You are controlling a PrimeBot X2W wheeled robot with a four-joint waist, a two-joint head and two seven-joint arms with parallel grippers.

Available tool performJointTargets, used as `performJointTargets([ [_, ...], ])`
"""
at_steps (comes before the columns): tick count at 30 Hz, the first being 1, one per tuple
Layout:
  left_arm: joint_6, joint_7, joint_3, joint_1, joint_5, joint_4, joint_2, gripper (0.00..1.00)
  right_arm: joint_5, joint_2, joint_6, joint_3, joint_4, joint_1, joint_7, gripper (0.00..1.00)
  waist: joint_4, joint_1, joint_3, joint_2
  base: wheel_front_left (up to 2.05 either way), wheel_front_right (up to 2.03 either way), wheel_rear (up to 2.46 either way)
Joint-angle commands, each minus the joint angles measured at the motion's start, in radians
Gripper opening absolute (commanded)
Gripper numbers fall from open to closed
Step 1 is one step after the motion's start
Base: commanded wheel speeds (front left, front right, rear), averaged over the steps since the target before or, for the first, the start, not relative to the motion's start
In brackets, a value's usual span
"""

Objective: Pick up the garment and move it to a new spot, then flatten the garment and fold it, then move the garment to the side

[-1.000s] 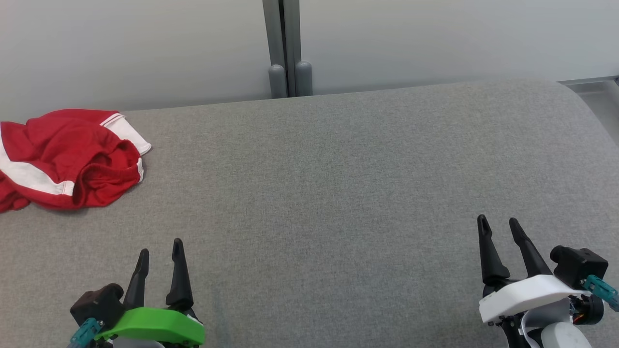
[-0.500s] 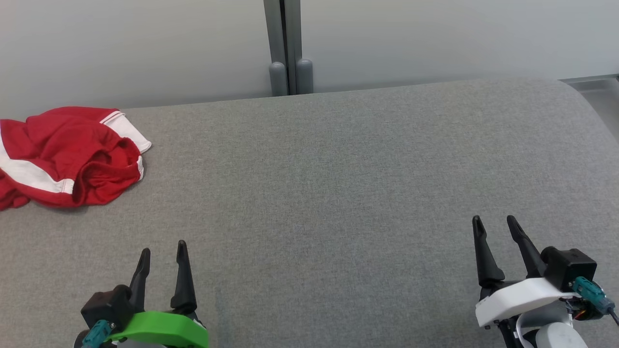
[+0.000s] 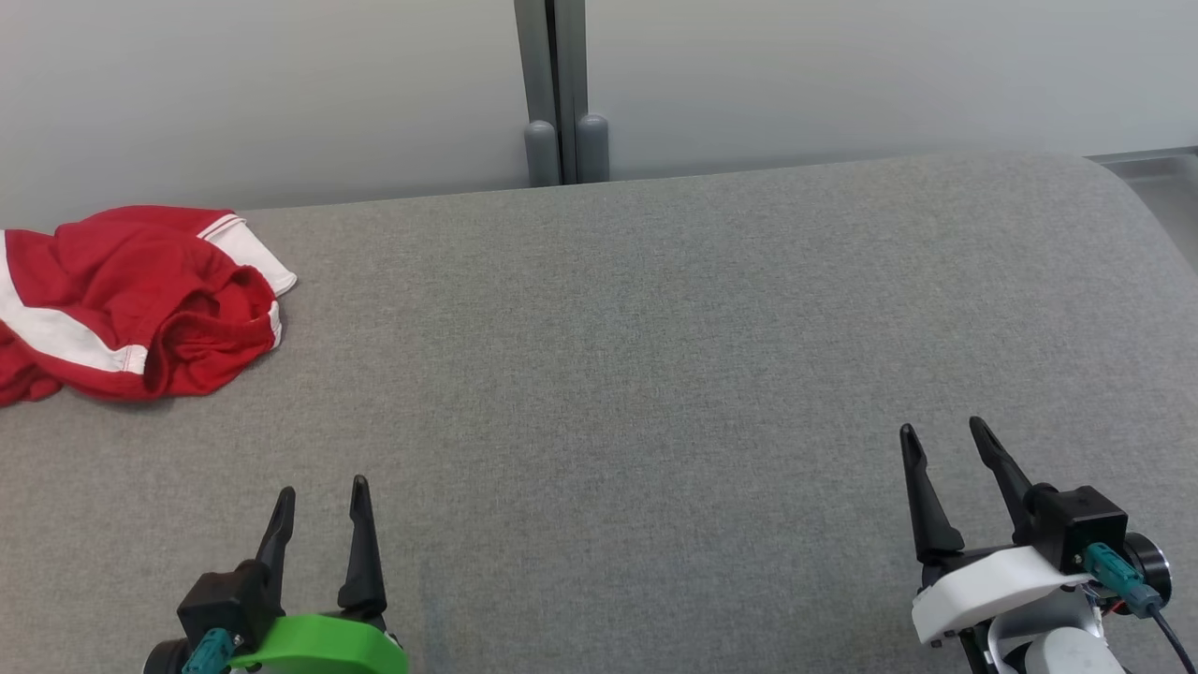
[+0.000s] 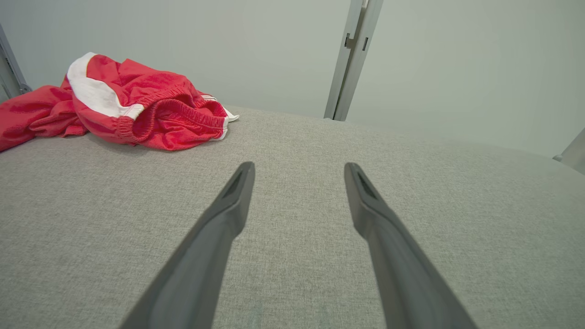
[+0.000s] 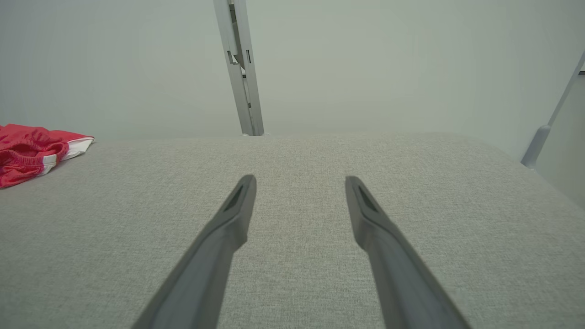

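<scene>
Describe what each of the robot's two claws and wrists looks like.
The left claw has two long, tapering black fingers on a bright green plastic shell, with a black camera block and a teal plug. The right claw has the same fingers on a white shell, with its own black block and a teal plug trailing a thin black cable.

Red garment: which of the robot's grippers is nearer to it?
Left. The left gripper sits in front of the red garment, apart; the right gripper is far across the grey surface.
</scene>
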Motion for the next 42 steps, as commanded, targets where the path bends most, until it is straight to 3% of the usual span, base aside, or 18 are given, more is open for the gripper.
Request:
performJointTargets([
  [1,0.0,-0.009,-0.002,0.011,0.025,0.0,0.008,1.0,-0.022,-0.006,0.0,0.003,0.0,0.007,-0.012,1.0,0.0,0.0,0.0,0.0,0.0,0.0,0.0],
  [15,0.003,-0.036,-0.009,0.016,0.1,0.014,0.009,1.0,-0.121,-0.007,0.0,0.008,0.006,0.01,-0.035,1.0,0.0,0.0,-0.002,0.0,0.0,0.0,0.0],
  [42,-0.006,-0.034,-0.015,0.011,0.074,0.031,0.009,1.0,-0.114,-0.007,0.0,0.001,0.006,0.014,-0.036,1.0,0.02,0.0,-0.003,0.0,0.0,0.0,0.0],
])
